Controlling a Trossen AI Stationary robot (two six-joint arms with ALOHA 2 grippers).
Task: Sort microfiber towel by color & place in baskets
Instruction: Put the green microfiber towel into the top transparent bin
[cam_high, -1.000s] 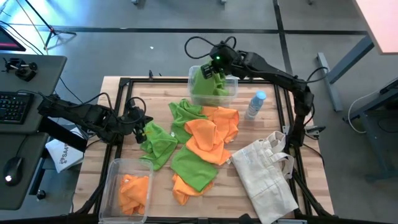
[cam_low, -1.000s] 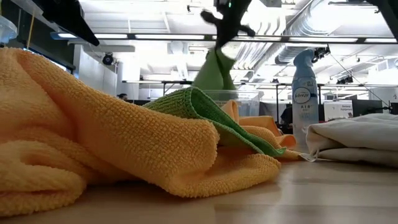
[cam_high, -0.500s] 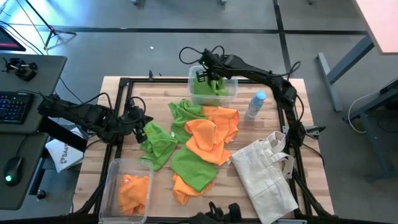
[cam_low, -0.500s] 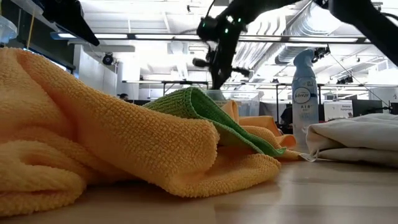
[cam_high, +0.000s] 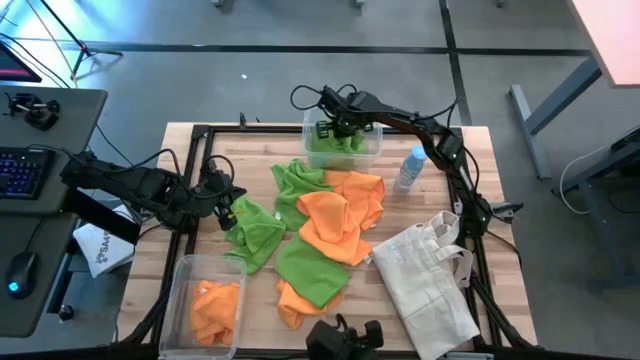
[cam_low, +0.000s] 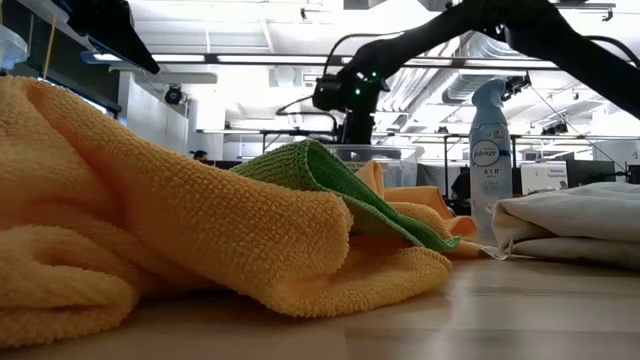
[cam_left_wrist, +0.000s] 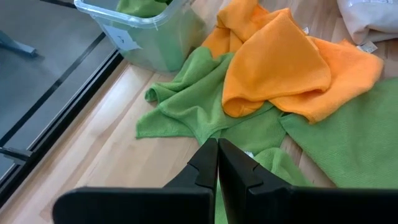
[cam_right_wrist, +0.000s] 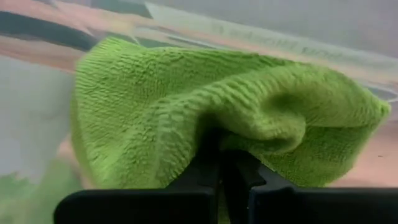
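Note:
My right gripper (cam_high: 331, 128) reaches down into the far clear bin (cam_high: 374, 150) and is shut on a green towel (cam_right_wrist: 186, 93). More green cloth (cam_high: 345, 145) lies in that bin. A second clear bin (cam_high: 184, 272) at the near left holds orange towels (cam_high: 215, 305). Orange towels (cam_high: 330, 215) and green towels (cam_high: 310, 265) lie heaped in the middle of the table. My left gripper (cam_high: 228, 210) is shut, high over the edge of a green towel (cam_high: 255, 230) at the table's left. My right gripper pinches a bunched fold of the green towel (cam_right_wrist: 214, 134) between its two fingers. The fingers point down into the far bin from above. The towel bulges out past the fingertips and lies inside the bin. My left gripper: its shut fingertips (cam_left_wrist: 208, 155) do not touch the green towel under them.
A clear spray bottle with a blue cap (cam_high: 410, 168) stands right of the far bin. An off-white tote bag (cam_high: 430, 275) lies at the near right. Bare wood shows along the table's left edge and between the heap and the near-left bin.
My right gripper has gone down, into the far bin. The green towel that hung below it over the bin is now bunched inside the bin. The gripper has stayed shut on it.

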